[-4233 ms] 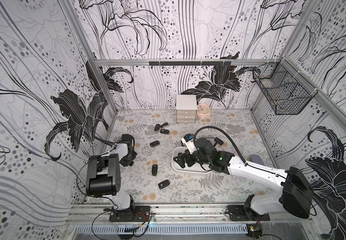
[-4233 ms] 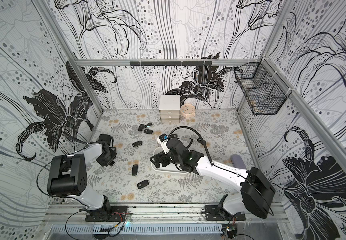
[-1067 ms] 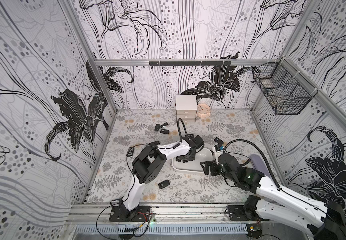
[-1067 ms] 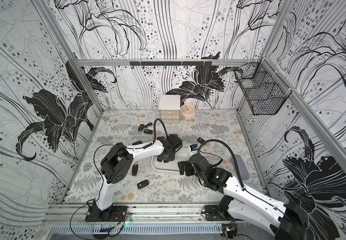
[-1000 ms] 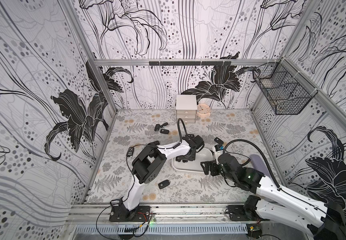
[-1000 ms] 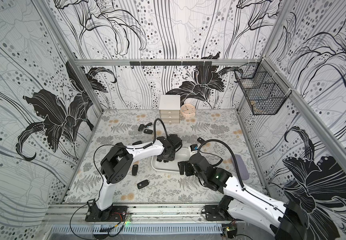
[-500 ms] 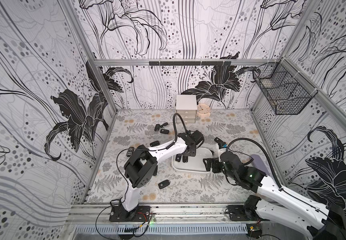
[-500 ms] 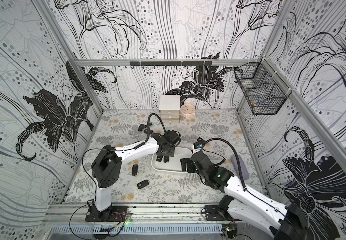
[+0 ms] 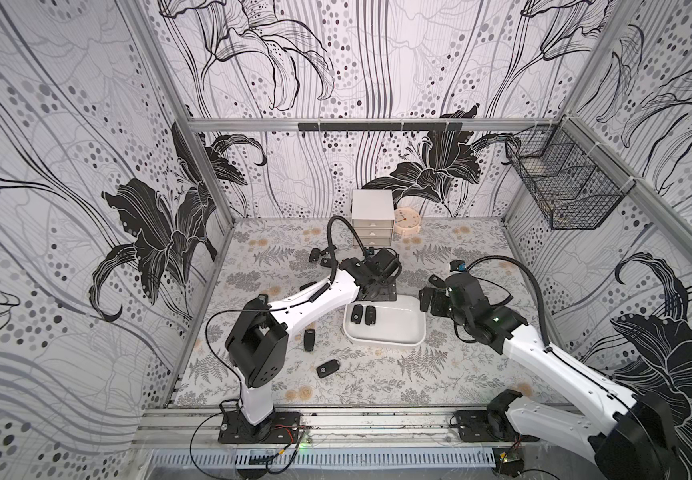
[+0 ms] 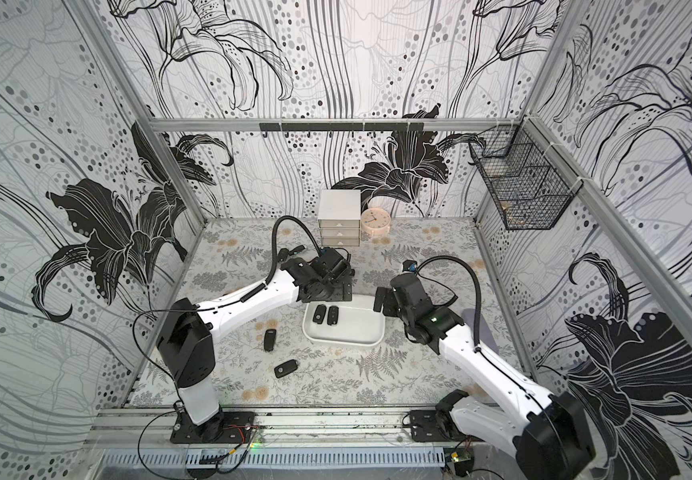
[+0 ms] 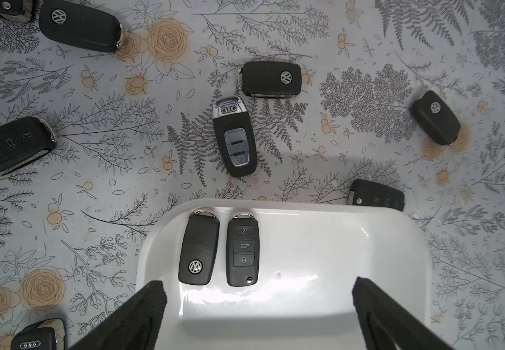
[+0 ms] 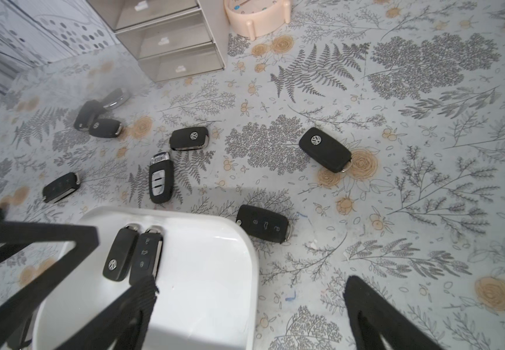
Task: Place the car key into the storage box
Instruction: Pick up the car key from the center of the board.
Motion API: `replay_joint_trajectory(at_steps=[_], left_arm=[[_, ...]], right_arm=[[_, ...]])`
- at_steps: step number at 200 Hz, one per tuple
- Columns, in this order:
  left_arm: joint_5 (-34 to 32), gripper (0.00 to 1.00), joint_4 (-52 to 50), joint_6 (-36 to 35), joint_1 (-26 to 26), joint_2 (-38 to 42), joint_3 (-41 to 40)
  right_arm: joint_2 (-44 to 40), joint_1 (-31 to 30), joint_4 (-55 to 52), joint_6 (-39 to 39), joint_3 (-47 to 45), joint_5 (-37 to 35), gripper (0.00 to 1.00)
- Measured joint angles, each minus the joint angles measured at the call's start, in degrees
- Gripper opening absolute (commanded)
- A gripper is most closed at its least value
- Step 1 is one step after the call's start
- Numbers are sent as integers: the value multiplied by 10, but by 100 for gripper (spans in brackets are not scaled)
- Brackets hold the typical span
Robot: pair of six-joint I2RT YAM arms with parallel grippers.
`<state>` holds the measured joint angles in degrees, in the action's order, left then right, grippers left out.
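Cell walled on three sides with black-and-white lily wallpaper (image 9: 66, 187) in an aluminium frame (image 9: 252, 123); black wire mesh basket (image 9: 564, 191) hangs on the right wall. Table (image 9: 377, 374) covered in a pale sheet printed with grey ferns and orange roses. At the back wall: white three-drawer mini cabinet (image 9: 372, 220), peach round clock (image 9: 407, 220) just beside it. Shallow white plastic storage box (image 9: 402, 332) sits mid-table; two black car keys (image 11: 199, 250) lie flat inside, side by side at its left end, one badge up, one buttons up. Left pincer (image 11: 257, 283) above the box, jaws wide apart, empty. Right pincer (image 12: 249, 286) hovers over the box's right edge, jaws apart, empty. More black key fobs (image 9: 328, 368) loose on the table around the box
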<state>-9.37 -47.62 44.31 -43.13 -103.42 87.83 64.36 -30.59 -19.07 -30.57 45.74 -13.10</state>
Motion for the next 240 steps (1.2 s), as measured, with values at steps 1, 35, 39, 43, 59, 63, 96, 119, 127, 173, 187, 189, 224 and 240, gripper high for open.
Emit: replay_joint_trajectory(at_steps=[1,35,39,43,59,63,96,119,127,173,187,189,224,240], left_arm=[[2,99,2,0,1,2,-2],[40,99,42,0,44,58,-59],[46,99,47,0,50,66,-67],[52,99,51,-1,56,73,-74],[74,99,64,-6,76,100,-99],[79,99,68,-8,81,106,-104],[113,99,108,-33,105,160,-153],[136,99,143,-44,112,196,-193],[142,99,148,-47,113,202,-198],[165,99,164,-63,126,205,-198],[165,99,163,-61,130,201,-193],[165,99,164,-60,130,201,-193],[167,99,176,-43,140,199,-192],[168,99,184,-38,141,199,-192]], right_arm=[[2,1,0,0,1,0,100],[94,52,1,13,50,18,100],[107,58,0,13,60,18,100],[121,64,-1,15,70,21,100],[168,86,-4,17,106,27,100],[179,92,-4,17,114,29,100],[253,133,-14,28,175,64,100],[306,152,-28,45,222,85,100],[324,157,-34,52,235,91,100],[407,183,-62,93,296,121,94],[429,189,-65,106,311,127,91],[433,189,-66,106,312,128,91],[472,198,-74,130,332,141,89],[486,201,-78,142,338,144,88]])
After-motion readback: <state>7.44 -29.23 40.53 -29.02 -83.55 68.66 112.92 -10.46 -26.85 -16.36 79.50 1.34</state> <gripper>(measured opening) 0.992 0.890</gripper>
